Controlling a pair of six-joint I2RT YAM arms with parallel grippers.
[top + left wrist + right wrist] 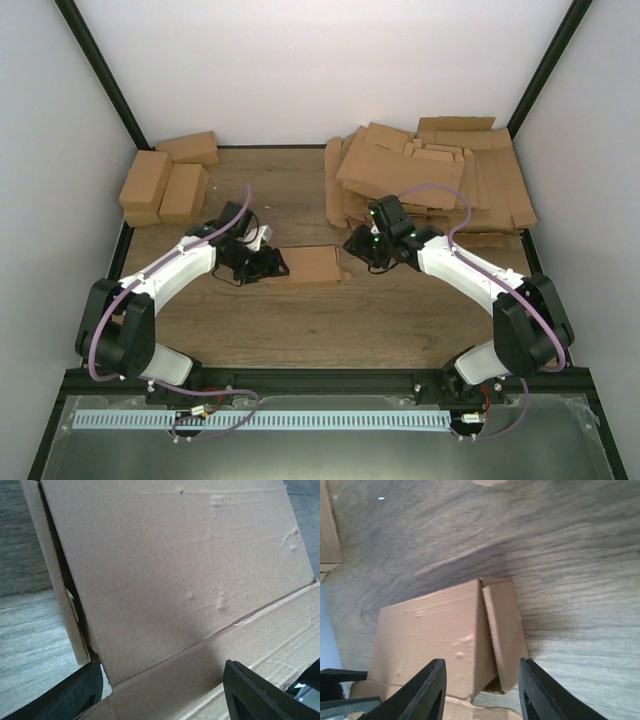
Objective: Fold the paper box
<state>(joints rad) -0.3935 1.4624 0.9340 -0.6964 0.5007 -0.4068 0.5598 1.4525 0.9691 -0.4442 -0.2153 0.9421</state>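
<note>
The paper box [312, 265] lies mid-table as a low brown carton between both grippers. My left gripper [268, 264] is at its left end. In the left wrist view the box [170, 575] fills the frame, a creased panel running between the gripper's [162, 700] two wide-apart fingers [65, 697], which do not pinch it. My right gripper [358, 248] is at the box's right end. In the right wrist view this gripper [482, 690] stands open, straddling the box [430, 640] corner, where a narrow side flap [505, 630] stands ajar.
A heap of flat cardboard sheets [430, 175] fills the back right corner, close behind the right arm. Three small brown cartons [165, 180] sit at the back left. White walls with black frame posts enclose the table.
</note>
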